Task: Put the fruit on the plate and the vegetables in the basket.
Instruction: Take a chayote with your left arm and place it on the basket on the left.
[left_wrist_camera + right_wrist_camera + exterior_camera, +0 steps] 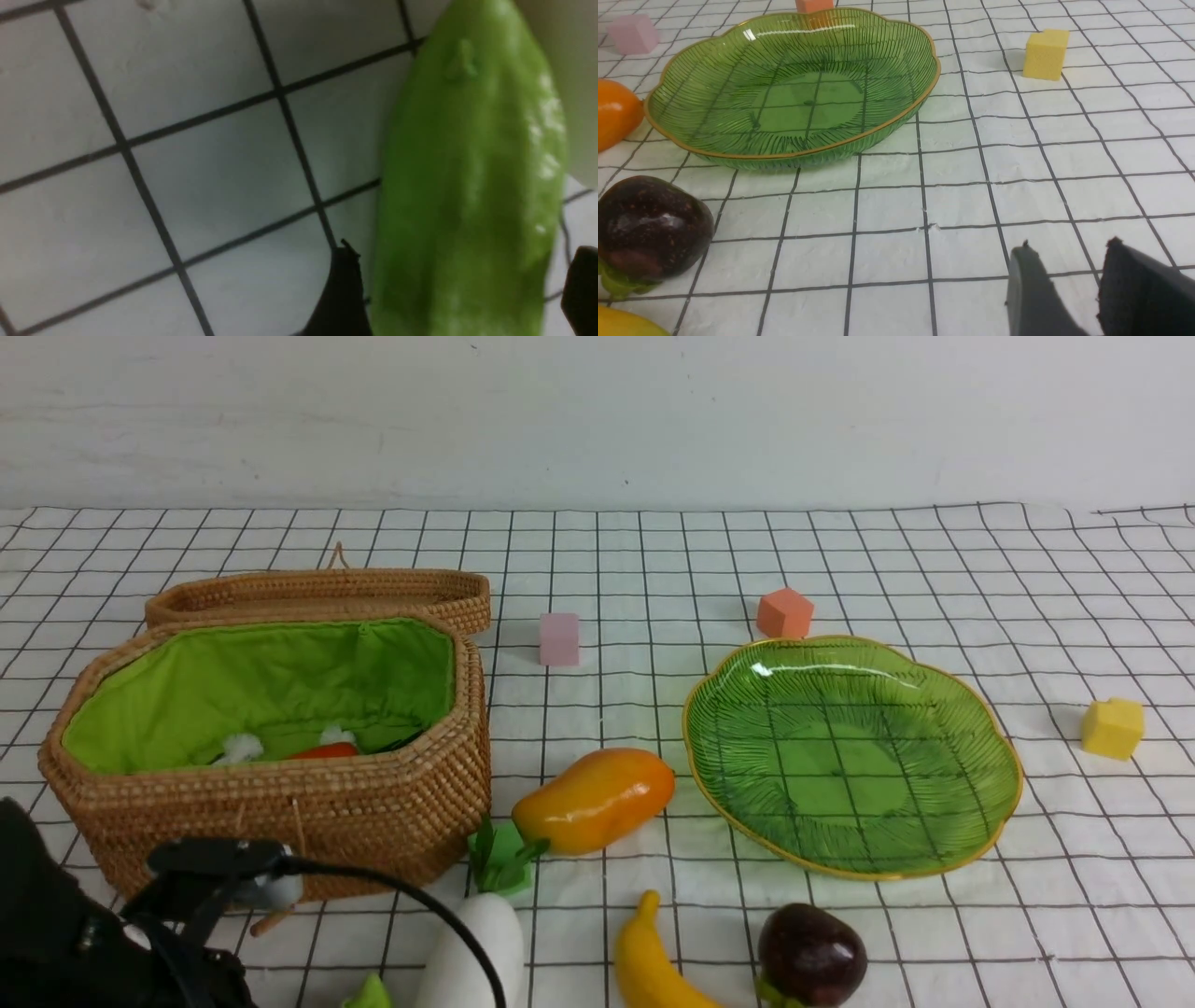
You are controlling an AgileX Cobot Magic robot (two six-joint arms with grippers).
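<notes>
Closest to the camera lie the radish [471, 947], the banana [653, 961] and the purple fruit [810, 954], all on the checked cloth [934, 933]. Left claw [460, 280] is low beside the radish, its jaws apart on both sides of a thick green vegetable [472, 177], not clamped. Right claw [1069, 252] is over the cloth at the near right of the plate [850, 747], with jaws a little apart and empty. Mango [597, 800] lies between plate and basket [373, 821]. Carrot [322, 751] lies inside the basket, mostly hidden.
</notes>
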